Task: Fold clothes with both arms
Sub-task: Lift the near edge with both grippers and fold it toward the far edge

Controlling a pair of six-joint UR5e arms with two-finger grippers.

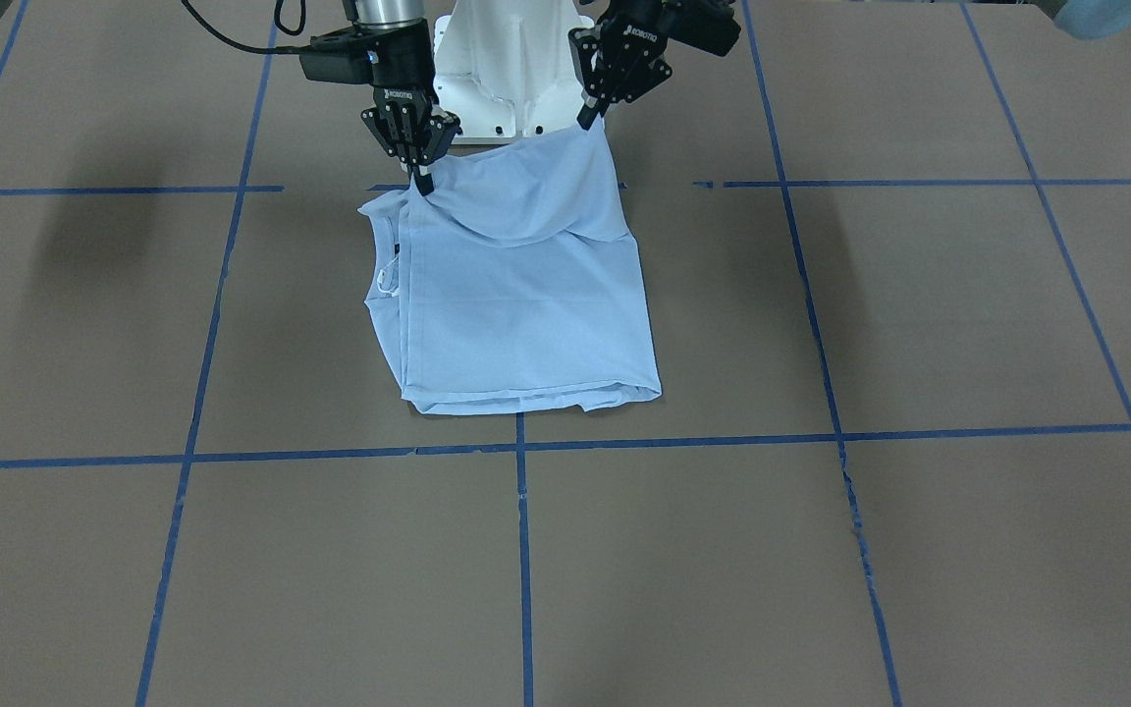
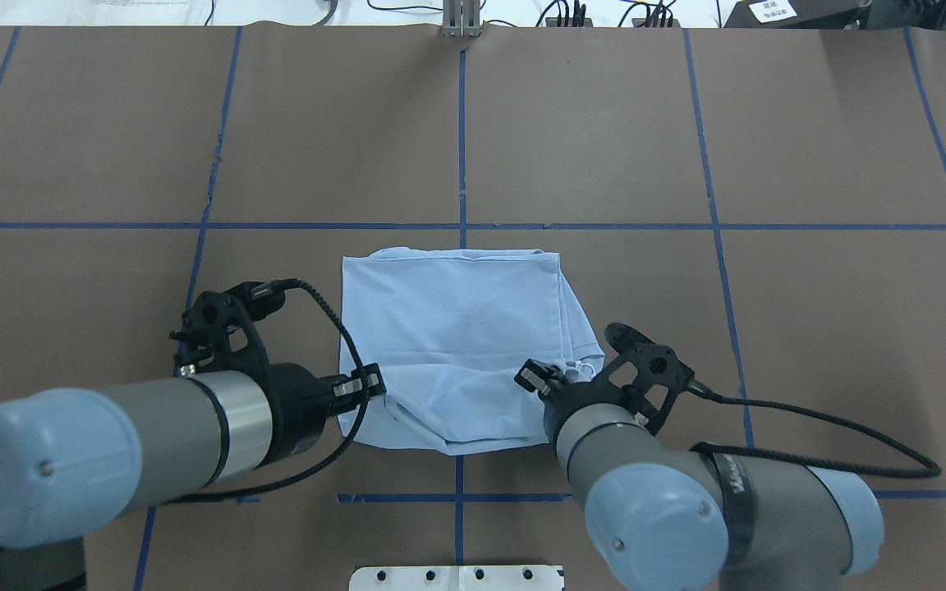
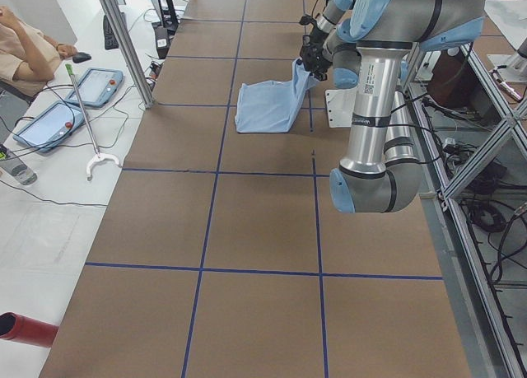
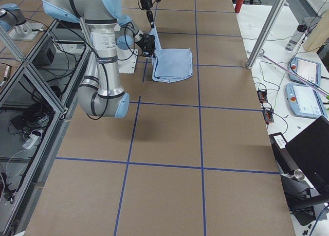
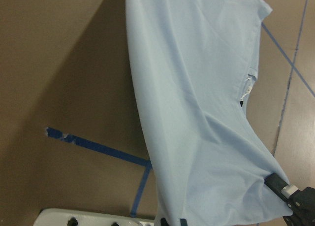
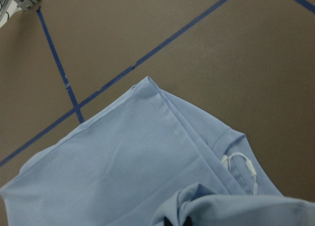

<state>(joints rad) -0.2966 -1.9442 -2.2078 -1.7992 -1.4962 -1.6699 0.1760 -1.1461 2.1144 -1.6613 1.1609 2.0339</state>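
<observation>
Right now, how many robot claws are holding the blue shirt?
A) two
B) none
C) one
A: the left gripper and the right gripper each pinch a raised corner of the T-shirt.

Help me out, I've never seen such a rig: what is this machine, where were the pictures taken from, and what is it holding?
It is a robot with two jointed arms at a table. One picture faces it, one looks over its shoulders, two look from the table's ends, two come from wrist cameras. A folded light blue T-shirt lies there. The left arm and right arm each have jaws shut on one corner of its edge nearest the robot, held raised.
</observation>
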